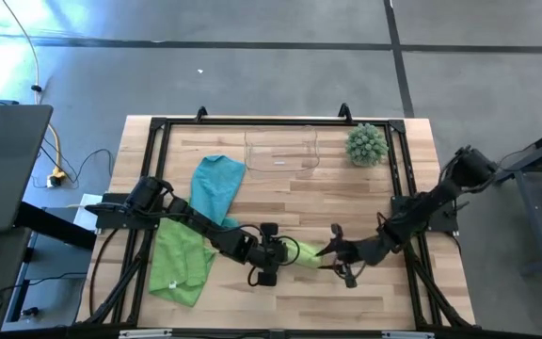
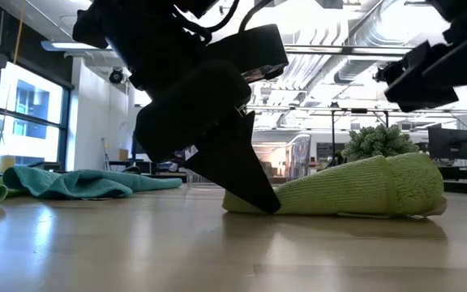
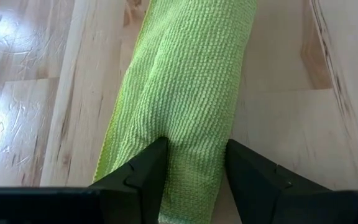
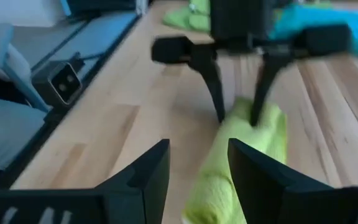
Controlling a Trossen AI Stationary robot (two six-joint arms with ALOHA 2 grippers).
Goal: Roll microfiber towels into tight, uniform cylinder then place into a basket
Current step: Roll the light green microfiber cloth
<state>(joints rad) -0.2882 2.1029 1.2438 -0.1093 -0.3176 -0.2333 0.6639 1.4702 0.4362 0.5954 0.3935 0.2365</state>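
Both grippers at the rolled towel

Left gripper [image 3: 191,168] clamps the rolled lime towel [image 1: 307,252]; right gripper [image 4: 197,168], at three o'clock, hovers above it, fingers apart.

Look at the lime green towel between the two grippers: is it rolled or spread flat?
Rolled. The lime green towel lies as a thick cylinder on the table, the left gripper straddling one end.

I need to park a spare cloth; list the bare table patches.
Bare wood: right of the clear plastic basket below the spiky green plant ball, and the front strip. Crowded: the rolled lime green towel between both grippers.
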